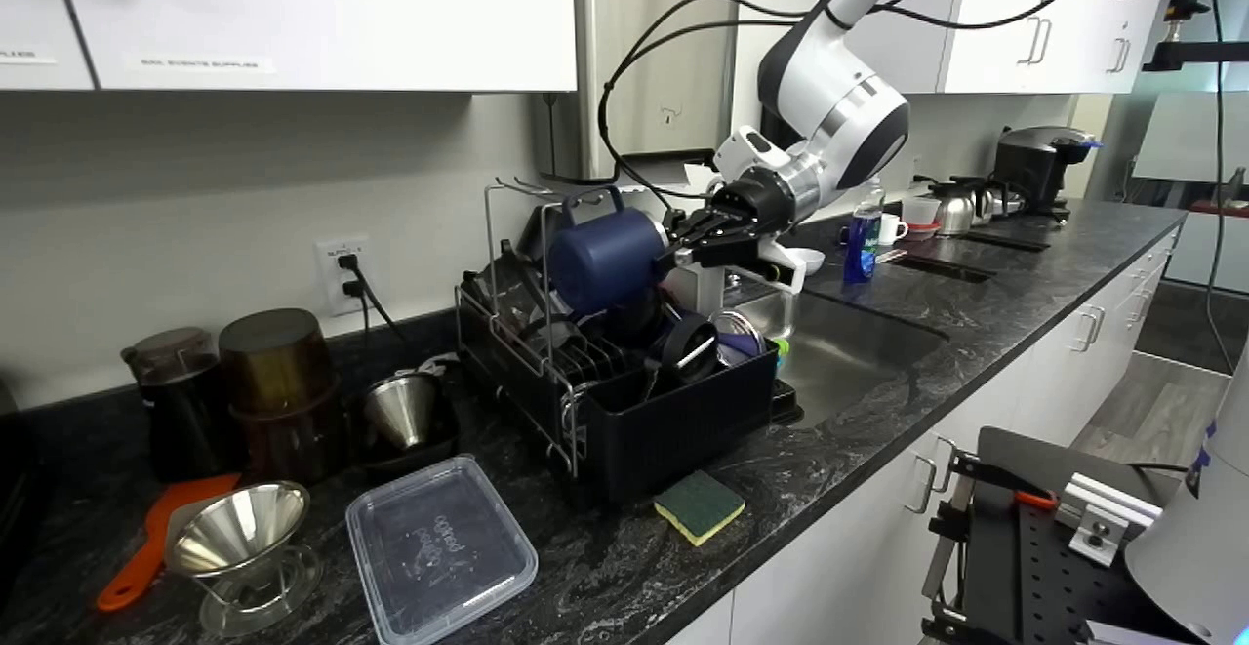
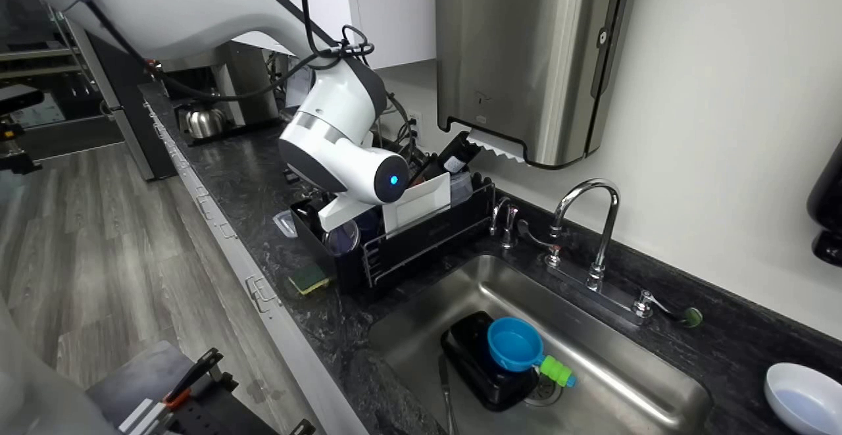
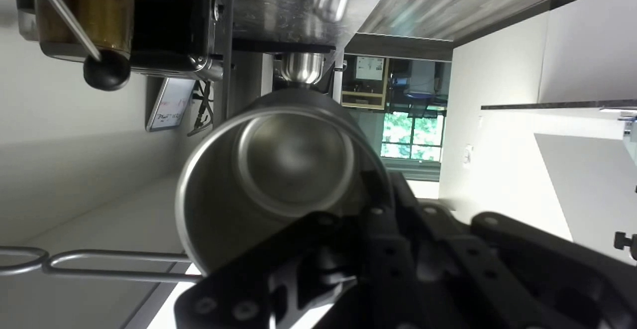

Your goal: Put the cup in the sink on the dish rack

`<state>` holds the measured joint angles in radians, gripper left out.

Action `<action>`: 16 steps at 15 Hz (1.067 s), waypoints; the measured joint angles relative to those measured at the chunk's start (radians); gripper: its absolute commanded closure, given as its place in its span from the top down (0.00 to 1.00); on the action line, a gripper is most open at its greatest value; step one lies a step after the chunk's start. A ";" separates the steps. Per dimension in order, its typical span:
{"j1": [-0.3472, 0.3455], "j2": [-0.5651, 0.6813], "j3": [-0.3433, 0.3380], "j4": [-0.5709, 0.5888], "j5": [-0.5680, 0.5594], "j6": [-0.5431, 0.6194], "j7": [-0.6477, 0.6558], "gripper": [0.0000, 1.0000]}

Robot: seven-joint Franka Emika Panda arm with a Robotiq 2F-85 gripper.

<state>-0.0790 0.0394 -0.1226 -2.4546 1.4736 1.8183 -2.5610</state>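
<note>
A dark blue mug (image 1: 600,260) hangs over the dish rack, lying on its side with its handle up in an exterior view. My gripper (image 1: 671,257) is shut on its rim. In the wrist view the mug's steel inside (image 3: 293,164) faces the camera, with one fingertip inside the wall and one outside at the gripper (image 3: 384,178). The black dish rack (image 1: 683,435) is full of dishes; its side also shows in an exterior view (image 2: 431,237). I cannot tell whether the mug touches the rack's wires. The mug is hidden in the exterior view that shows the sink (image 2: 631,382).
A blue pan (image 2: 515,344) with a green handle and a black tray (image 2: 480,382) lie in the sink. A faucet (image 2: 595,244) stands behind it. A towel dispenser (image 2: 520,60) hangs near the arm. A sponge (image 1: 700,506) and plastic lid (image 1: 441,547) lie before the rack.
</note>
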 measured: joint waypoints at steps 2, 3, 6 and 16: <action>0.000 0.001 0.000 0.006 0.000 0.001 0.000 0.02; 0.000 0.001 0.000 0.009 0.000 0.001 0.000 0.02; 0.000 0.001 0.000 0.013 0.000 0.002 0.000 0.02; 0.000 0.015 -0.002 0.015 0.000 0.006 0.000 0.02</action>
<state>-0.0790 0.0541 -0.1244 -2.4400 1.4736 1.8242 -2.5608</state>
